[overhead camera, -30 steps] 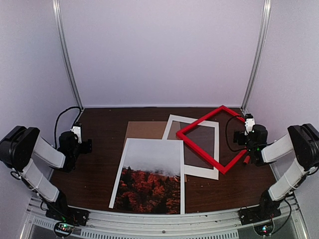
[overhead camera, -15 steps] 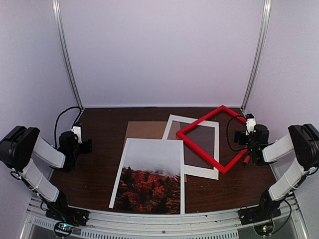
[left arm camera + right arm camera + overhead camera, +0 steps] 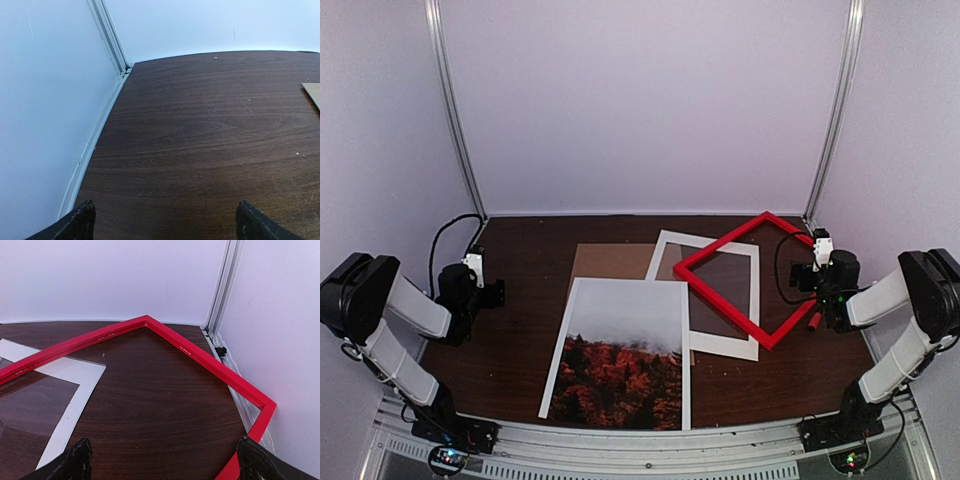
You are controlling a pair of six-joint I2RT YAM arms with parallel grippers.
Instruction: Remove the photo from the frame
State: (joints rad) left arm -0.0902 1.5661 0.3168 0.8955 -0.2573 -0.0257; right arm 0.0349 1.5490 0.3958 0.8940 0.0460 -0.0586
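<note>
Photo print [image 3: 620, 350], misty sky over red-orange forest, lies on dark wooden worktop [image 3: 200, 125], apart from thin red rectangular frame [image 3: 210, 363]. We see left tool [image 3: 165, 222] and right tool [image 3: 165, 460] wide open, empty.

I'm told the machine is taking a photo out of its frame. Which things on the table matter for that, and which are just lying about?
Part of the job:
- large paper photo of red-orange forest under misty sky
- thin bright red rectangular frame

Just lying about:
- white mat with a rectangular window
- plain brown backing board
</note>
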